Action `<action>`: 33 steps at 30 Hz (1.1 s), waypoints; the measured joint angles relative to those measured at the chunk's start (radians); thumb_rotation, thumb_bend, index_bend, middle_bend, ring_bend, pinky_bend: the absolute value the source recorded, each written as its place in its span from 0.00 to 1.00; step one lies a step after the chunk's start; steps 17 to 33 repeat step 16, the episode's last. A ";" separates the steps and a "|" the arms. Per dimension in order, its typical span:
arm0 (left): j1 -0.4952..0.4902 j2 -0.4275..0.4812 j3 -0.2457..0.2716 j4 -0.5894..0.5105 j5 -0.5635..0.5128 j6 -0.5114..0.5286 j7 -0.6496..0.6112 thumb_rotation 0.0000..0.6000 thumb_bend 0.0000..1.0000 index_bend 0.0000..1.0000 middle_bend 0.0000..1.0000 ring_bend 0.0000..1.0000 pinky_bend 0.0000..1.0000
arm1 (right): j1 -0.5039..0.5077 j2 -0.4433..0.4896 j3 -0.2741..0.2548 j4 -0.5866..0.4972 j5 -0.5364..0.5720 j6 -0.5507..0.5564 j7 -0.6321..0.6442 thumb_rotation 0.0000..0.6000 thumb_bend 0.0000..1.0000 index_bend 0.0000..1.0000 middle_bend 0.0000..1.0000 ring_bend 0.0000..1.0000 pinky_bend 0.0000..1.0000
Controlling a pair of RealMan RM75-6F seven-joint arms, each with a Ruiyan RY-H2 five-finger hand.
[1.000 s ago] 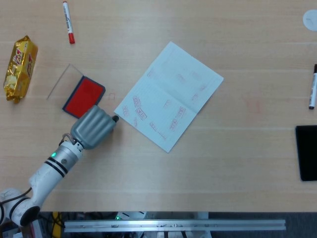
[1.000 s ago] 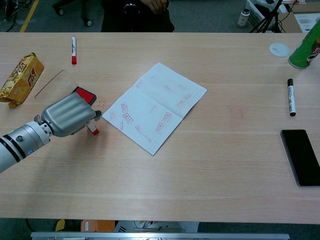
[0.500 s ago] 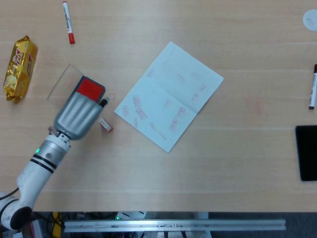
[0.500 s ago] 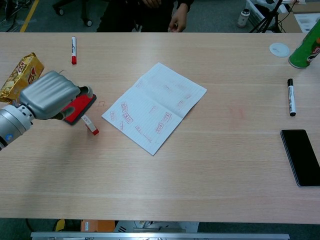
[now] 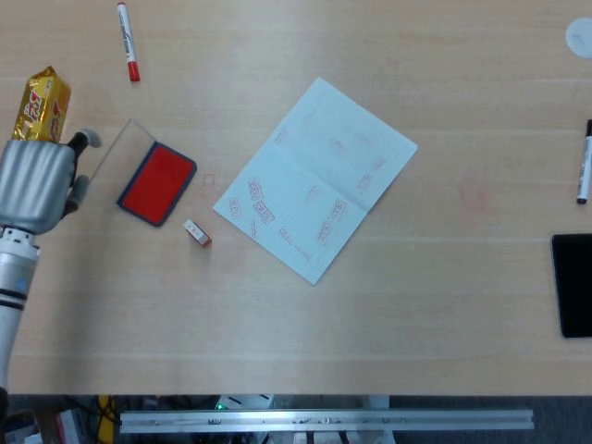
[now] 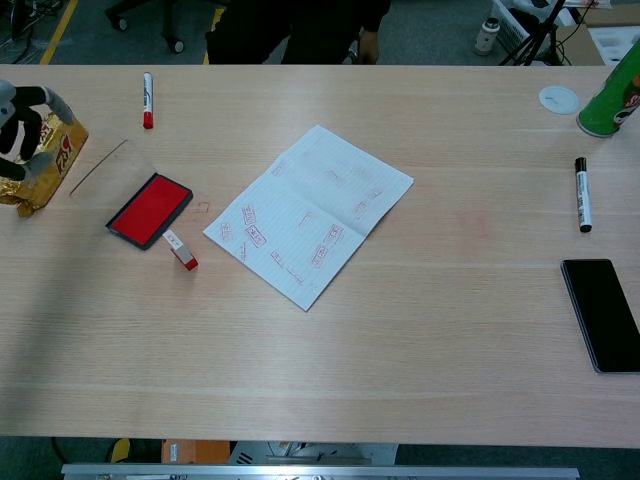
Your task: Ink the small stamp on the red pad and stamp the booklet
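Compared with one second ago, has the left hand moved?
Yes. The left hand has pulled away to the left, from beside the booklet past the red pad, toward the snack packet. It holds nothing; the small stamp lies on the table.

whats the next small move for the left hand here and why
Probably keep drawing the left hand away to the left, as the small red-tipped stamp has been put down. The stamp lies on its side on the wooden table, between the open red ink pad and the pale lined booklet, and the hand holds nothing, off by the table's left edge.
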 measured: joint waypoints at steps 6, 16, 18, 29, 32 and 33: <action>0.104 0.038 0.040 0.006 0.042 0.119 -0.063 1.00 0.32 0.41 0.74 0.71 0.98 | 0.004 -0.005 -0.005 0.002 -0.020 0.014 -0.008 1.00 0.19 0.45 0.51 0.52 0.55; 0.235 0.122 0.102 -0.075 0.054 0.233 -0.062 1.00 0.32 0.41 0.75 0.71 0.98 | -0.010 0.001 -0.017 -0.009 -0.039 0.051 -0.016 1.00 0.19 0.45 0.52 0.52 0.55; 0.235 0.122 0.102 -0.075 0.054 0.233 -0.062 1.00 0.32 0.41 0.75 0.71 0.98 | -0.010 0.001 -0.017 -0.009 -0.039 0.051 -0.016 1.00 0.19 0.45 0.52 0.52 0.55; 0.235 0.122 0.102 -0.075 0.054 0.233 -0.062 1.00 0.32 0.41 0.75 0.71 0.98 | -0.010 0.001 -0.017 -0.009 -0.039 0.051 -0.016 1.00 0.19 0.45 0.52 0.52 0.55; 0.235 0.122 0.102 -0.075 0.054 0.233 -0.062 1.00 0.32 0.41 0.75 0.71 0.98 | -0.010 0.001 -0.017 -0.009 -0.039 0.051 -0.016 1.00 0.19 0.45 0.52 0.52 0.55; 0.235 0.122 0.102 -0.075 0.054 0.233 -0.062 1.00 0.32 0.41 0.75 0.71 0.98 | -0.010 0.001 -0.017 -0.009 -0.039 0.051 -0.016 1.00 0.19 0.45 0.52 0.52 0.55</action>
